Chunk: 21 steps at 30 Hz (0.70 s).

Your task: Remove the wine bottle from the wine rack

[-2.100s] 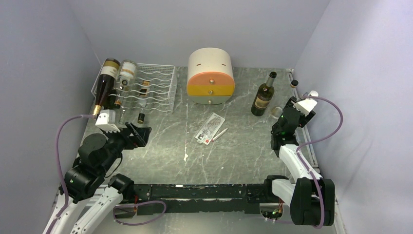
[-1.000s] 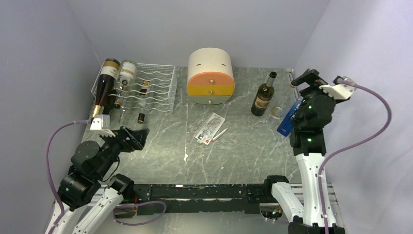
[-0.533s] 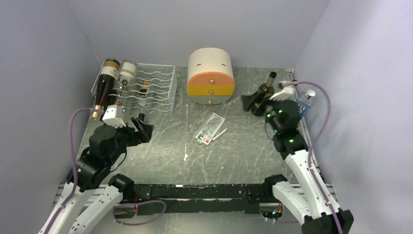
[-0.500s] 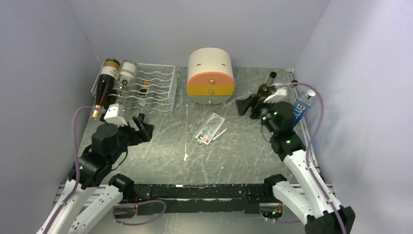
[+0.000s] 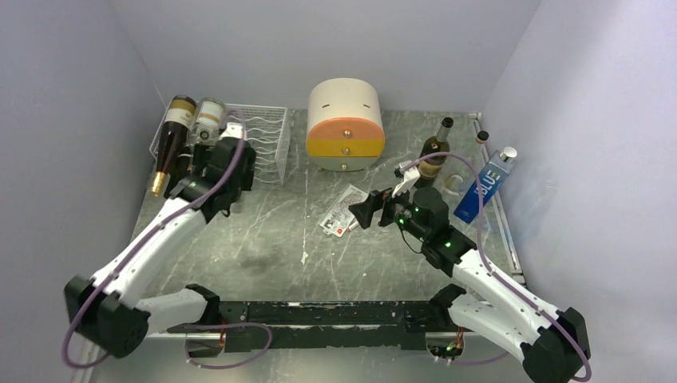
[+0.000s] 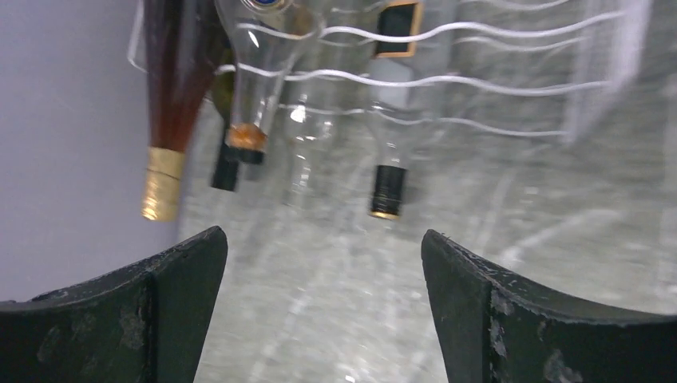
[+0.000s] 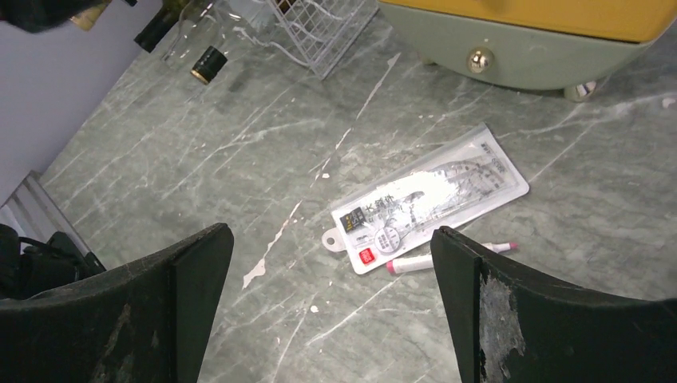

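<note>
The white wire wine rack (image 5: 267,132) stands at the back left, with several bottles lying in it, necks toward me. A dark brown wine bottle (image 5: 171,142) with a gold foil neck (image 6: 162,179) lies along the rack's left side. Beside it are a clear bottle (image 6: 257,76) with a copper cap and another clear bottle with a black cap (image 6: 387,190). My left gripper (image 5: 233,163) hovers open just in front of the rack's front, its fingers (image 6: 172,299) spread wide around nothing. My right gripper (image 5: 363,212) is open above the middle of the table.
A round cream-and-orange drawer cabinet (image 5: 345,124) stands at the back centre. A plastic packet (image 7: 431,199) and a pink-tipped pen (image 7: 447,255) lie below the right gripper. A green bottle (image 5: 432,155) stands at the right, next to a blue bottle (image 5: 481,187).
My left arm has reached forward from the near left to the rack's front. My right arm has swung down and left from the far right edge to above the packet.
</note>
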Each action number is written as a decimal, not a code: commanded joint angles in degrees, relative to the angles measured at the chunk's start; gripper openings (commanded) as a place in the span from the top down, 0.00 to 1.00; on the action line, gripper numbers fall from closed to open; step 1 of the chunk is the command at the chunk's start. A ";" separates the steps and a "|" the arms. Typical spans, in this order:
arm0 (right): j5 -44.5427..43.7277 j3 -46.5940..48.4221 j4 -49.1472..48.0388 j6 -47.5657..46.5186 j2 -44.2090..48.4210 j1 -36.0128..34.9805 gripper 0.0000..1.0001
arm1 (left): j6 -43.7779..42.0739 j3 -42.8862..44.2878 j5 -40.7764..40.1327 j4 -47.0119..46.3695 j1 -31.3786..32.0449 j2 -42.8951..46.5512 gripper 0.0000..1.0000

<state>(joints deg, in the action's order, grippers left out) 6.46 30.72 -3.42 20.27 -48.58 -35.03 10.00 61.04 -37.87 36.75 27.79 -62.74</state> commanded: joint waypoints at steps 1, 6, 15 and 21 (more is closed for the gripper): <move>-1.92 -0.51 -1.34 -5.10 2.90 -0.39 0.00 | -22.32 -2.75 -11.80 -13.92 -2.18 -6.02 0.06; 0.01 -1.94 -2.52 -4.89 4.09 -0.41 0.00 | -29.20 -3.13 -2.39 -23.23 -11.90 -10.49 0.06; 0.27 -3.72 -3.23 -4.78 5.38 -0.43 0.00 | -30.70 -2.88 6.28 -30.61 -19.41 -18.18 0.06; 0.48 -3.69 -3.43 -4.89 4.29 -0.44 0.00 | -31.79 -3.03 4.15 -34.46 -20.72 -24.23 0.14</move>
<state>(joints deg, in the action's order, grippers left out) 6.35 27.44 -4.97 16.21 -44.05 -35.11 -20.18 56.62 -33.52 7.46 8.05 -83.61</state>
